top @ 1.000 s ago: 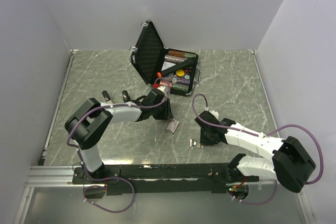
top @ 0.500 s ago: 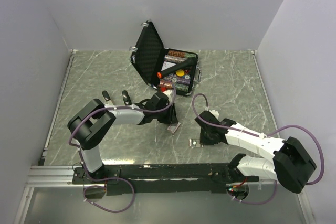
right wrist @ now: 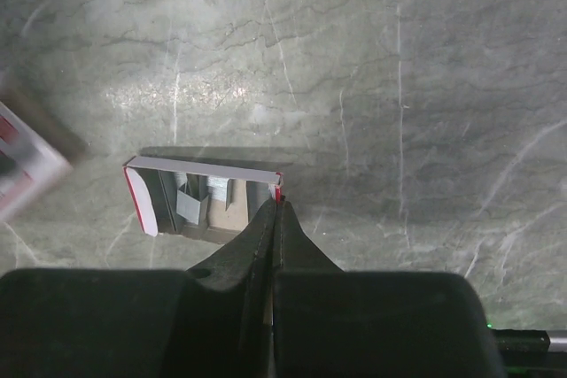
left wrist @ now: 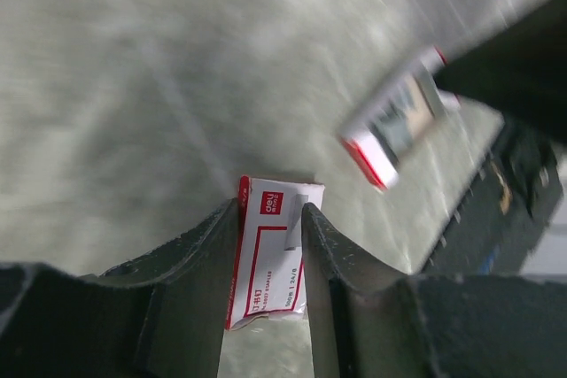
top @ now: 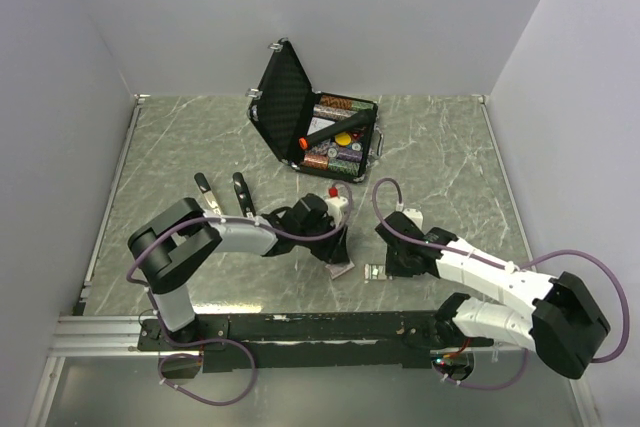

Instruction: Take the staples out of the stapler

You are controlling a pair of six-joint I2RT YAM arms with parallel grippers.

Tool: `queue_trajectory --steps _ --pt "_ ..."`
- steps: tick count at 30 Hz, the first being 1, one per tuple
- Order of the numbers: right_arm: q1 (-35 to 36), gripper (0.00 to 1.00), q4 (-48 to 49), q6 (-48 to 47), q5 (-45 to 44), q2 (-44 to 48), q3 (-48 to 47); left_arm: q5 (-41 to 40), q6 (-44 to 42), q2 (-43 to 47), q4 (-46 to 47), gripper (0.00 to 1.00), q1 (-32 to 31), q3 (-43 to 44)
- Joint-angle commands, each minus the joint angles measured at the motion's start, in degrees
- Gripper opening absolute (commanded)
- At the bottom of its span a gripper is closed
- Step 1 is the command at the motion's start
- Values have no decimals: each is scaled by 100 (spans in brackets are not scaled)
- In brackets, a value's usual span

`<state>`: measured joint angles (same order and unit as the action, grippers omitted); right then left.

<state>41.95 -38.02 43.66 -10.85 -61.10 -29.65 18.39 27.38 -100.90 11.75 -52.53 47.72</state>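
The left gripper [left wrist: 270,210] pinches a small white-and-red cardboard staple box [left wrist: 270,267] near the table's middle. Just to its right, the right gripper [right wrist: 276,207], pressed together, touches an open white tray of grey staples [right wrist: 199,196]. I can't pick out the stapler for certain, and unloading looks barely begun.

The left arm [top: 235,237] runs from its base at the table's near edge up over the shoulder, then rightward with the forearm low and almost level, ending near the middle of the near half. The left gripper [left wrist: 270,210] points down, its fingers [left wrist: 199,254] clamped on both sides of a small red-and-white box [left wrist: 270,263]. The right arm [top: 480,269] stretches leftward, low over the table. The right gripper [right wrist: 276,205] is fully closed, fingertips pressed together.
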Motion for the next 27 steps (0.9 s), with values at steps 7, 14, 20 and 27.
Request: queue_trajectory --steps 7,14,20,27 --pt "-12 0 -180 99 -5 344 38 1017 -760 273 433 41 -521 -527" --pt "50 0 -12 -24 285 178 56 404 -699 939 399 45 -600 -536" --pt "58 0 75 -77 364 99 47 -1354 12 1661 -470 42 -600 -562" --pt "67 0 172 -182 400 -51 3 -1532 803 1872 -894 21 -635 -1018"
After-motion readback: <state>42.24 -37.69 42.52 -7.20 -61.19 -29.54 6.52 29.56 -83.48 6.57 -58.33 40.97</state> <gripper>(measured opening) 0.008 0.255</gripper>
